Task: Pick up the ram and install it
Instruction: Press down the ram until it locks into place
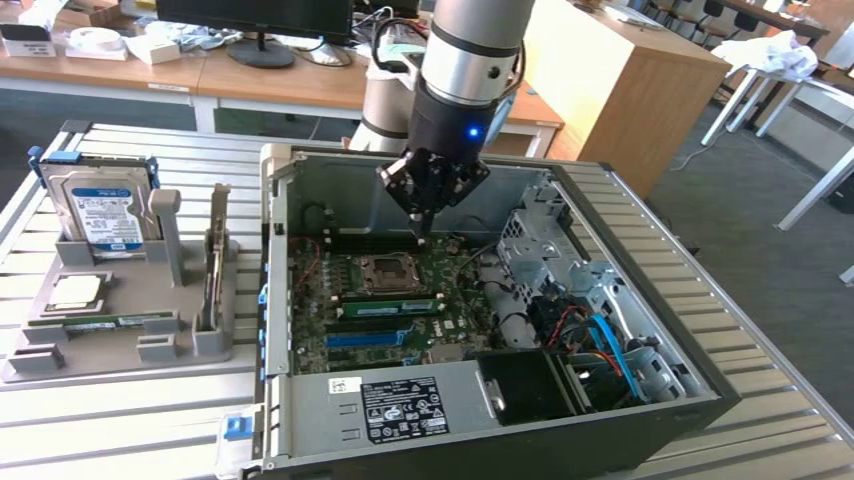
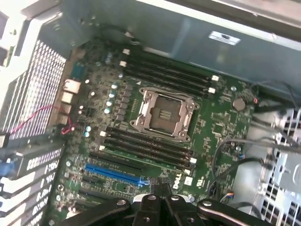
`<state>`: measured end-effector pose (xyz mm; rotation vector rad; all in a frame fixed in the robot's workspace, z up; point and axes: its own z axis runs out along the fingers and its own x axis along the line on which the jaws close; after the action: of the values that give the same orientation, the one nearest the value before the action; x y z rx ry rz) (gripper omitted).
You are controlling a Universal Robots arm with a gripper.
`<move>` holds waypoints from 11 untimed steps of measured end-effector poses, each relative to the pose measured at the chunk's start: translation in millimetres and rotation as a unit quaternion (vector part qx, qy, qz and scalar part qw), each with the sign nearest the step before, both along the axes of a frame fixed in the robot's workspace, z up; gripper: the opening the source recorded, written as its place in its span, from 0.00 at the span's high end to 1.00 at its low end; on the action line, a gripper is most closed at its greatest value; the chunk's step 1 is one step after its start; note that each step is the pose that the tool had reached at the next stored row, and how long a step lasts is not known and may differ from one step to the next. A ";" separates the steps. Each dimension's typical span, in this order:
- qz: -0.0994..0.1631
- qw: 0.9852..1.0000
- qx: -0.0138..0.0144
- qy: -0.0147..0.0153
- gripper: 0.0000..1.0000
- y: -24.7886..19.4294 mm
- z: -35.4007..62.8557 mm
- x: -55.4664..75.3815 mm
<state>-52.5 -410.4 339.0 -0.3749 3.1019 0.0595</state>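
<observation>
My gripper point(image 1: 423, 232) hangs inside the open computer case point(image 1: 627, 215), well above the motherboard beside the empty processor socket point(image 1: 387, 268). Its fingers are shut with nothing visible between them. In the wrist view the closed gripper point(image 2: 160, 184) hovers over the board near the blue slot point(image 2: 113, 172), with the processor socket point(image 2: 164, 114) and black memory slots point(image 2: 146, 147) beyond. A thin green ram stick point(image 1: 114, 323) lies in the grey fixture point(image 1: 80, 365) at the exterior view's left, far from the gripper. Another green stick with a pale label point(image 1: 390, 307) sits in a motherboard slot.
The fixture also holds a silver hard drive point(image 1: 107, 210) with a blue-white label, a square processor chip point(image 1: 76, 291) and an upright card point(image 1: 216, 262). Cables point(image 1: 601, 335) and a drive cage point(image 1: 547, 235) fill the case's right side. Desks and a monitor stand behind.
</observation>
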 end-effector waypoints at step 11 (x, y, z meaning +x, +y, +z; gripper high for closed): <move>-0.094 0.996 0.000 0.000 0.90 0.0 -1.1 0.0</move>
<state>-52.5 -410.4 337.9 -0.0825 3.1201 0.0566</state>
